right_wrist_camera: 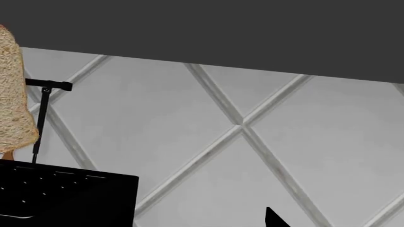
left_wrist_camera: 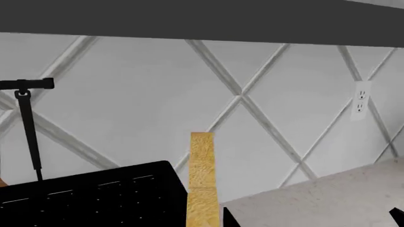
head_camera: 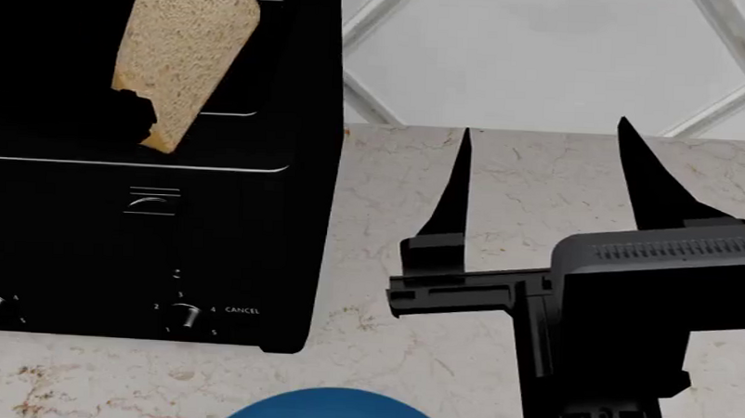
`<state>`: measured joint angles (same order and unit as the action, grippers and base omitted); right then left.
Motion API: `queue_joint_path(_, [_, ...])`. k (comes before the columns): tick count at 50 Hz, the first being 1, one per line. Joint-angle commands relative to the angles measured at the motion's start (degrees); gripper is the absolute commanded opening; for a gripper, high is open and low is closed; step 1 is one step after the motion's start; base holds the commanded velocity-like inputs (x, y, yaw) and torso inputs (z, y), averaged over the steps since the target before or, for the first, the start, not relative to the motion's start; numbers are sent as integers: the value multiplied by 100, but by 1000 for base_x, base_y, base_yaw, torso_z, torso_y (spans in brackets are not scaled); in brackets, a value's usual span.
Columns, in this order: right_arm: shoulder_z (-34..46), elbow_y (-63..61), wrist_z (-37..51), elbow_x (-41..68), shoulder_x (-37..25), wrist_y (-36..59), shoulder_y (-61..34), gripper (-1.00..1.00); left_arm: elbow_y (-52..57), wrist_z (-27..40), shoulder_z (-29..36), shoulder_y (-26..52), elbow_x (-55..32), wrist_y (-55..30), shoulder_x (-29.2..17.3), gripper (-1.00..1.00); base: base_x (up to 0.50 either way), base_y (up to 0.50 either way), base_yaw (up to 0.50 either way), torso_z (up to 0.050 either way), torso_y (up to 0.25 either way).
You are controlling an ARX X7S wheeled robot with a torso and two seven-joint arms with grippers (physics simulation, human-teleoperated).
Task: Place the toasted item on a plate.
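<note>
White panelled wall with crossing diagonal mouldings backs a pale speckled stone worktop [head_camera: 472, 194], on which a black toaster [head_camera: 148, 248] stands.

The toasted item [head_camera: 186, 49], a slice of bread with a tan speckled crumb and golden-brown crust, is raised above the toaster's top, tilted, with a dark shape overlapping its lower edge. In the left wrist view it appears edge-on [left_wrist_camera: 203, 179] as a thin golden strip rising beside the toaster [left_wrist_camera: 94, 198], close in front of that camera. The left fingers pinch it, though almost nothing of them shows.

The right gripper [head_camera: 540, 192] reaches forward over the worktop, its two dark tapered fingers [head_camera: 454, 198] spread wide apart and holding nothing. The toaster and slice lie off to the left of these fingers, apart from them.

The plate [head_camera: 328, 410] shows only its blue rim, to the left of the right gripper on the near worktop.
</note>
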<state>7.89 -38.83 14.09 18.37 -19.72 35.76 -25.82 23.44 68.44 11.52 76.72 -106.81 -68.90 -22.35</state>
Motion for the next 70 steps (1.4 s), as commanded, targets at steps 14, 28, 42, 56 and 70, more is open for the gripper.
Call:
queue_joint_path(14, [22,7,48,30,-35,-53,51,100,1348,1339,326,-366,-1524,1079,260,-100,0,0,0,0,0])
queue_joint_path(28, [-55,-135,79,156,-108,98,53,100,1843,1456,146,-1277,-1529,1641,266,-100,0,0,0,0,0])
queue_joint_path(42, [38,-78,96,155,-104,126,-33,100,2458,1218,-126,-2767,-1183,2003,466,-100,0,0,0,0,0])
queue_joint_path(56, [119,-11,118,149,-91,107,-56,100,2777,1061,-330,-3502,-1037,2113,349,-100,0,0,0,0,0])
queue_joint_path(70, [110,-85,163,190,-124,143,-23,100,2894,714,-342,-4055,-716,1999,399,-100,0,0,0,0,0])
